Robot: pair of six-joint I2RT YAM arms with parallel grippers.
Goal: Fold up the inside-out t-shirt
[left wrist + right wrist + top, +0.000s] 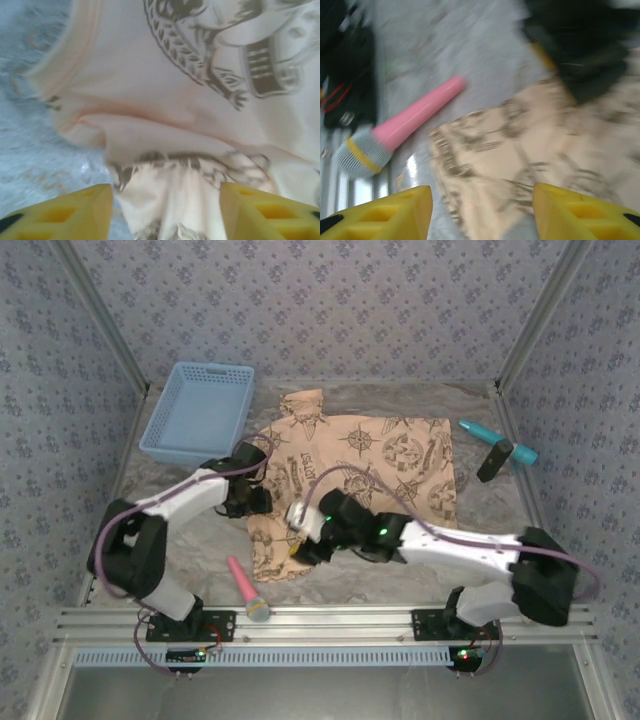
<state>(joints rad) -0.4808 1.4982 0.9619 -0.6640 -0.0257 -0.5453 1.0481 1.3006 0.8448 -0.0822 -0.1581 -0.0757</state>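
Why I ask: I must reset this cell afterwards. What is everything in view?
t-shirt: one, peach-tan with dark brown emblems, mid-table
basket: one, blue, far left, beside the shirt
toy microphone: one, pink with a grey head, near edge by the shirt's near-left corner
teal stick: one, teal, far right
black object: one, black, against the teal stick; kind unclear
table: one, grey marbled
left arm, right arm: black and white, reaching in from the near edge
left gripper: yellow fingers, open, a shirt fold between them
right gripper: yellow fingers, open, over the shirt's edge
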